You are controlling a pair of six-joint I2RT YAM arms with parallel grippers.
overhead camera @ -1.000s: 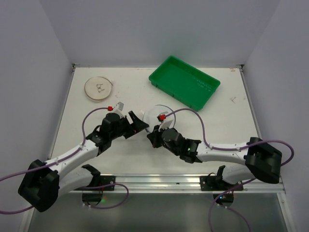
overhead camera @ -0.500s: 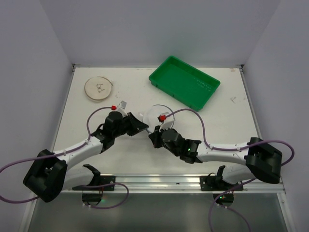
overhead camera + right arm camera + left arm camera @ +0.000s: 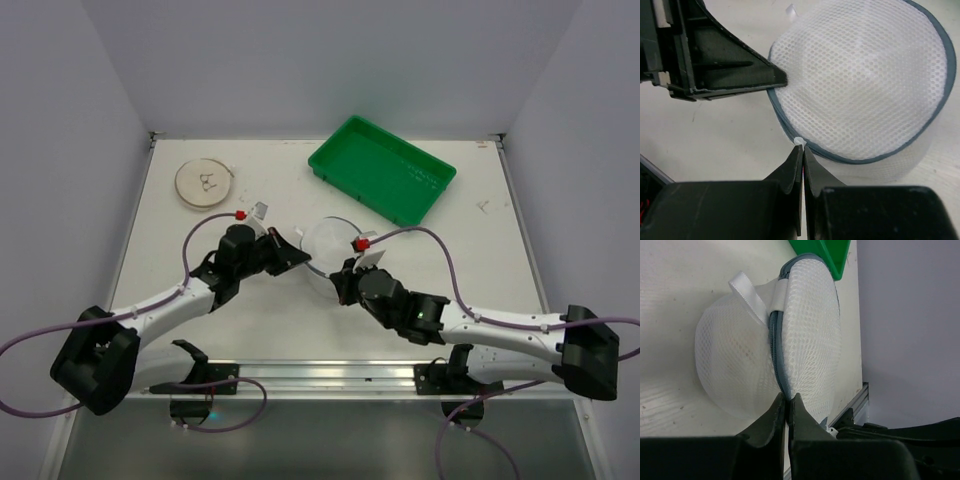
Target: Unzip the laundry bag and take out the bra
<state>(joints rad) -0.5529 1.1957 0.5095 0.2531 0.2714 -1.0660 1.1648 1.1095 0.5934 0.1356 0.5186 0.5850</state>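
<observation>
Inward, left pincer point(image 3: 788, 401) and right pincer point(image 3: 801, 148) (both clamped) pinch the laundry bag point(image 3: 865, 75).

Left hand point(image 3: 786, 399) pinched closed, right hand point(image 3: 801, 147) likewise; both angled inward, near each other.

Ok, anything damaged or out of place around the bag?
Nothing stands out: the round white mesh laundry bag looks intact, grey zipper partly open, with the left gripper and right gripper both pinched at its rim.
</observation>
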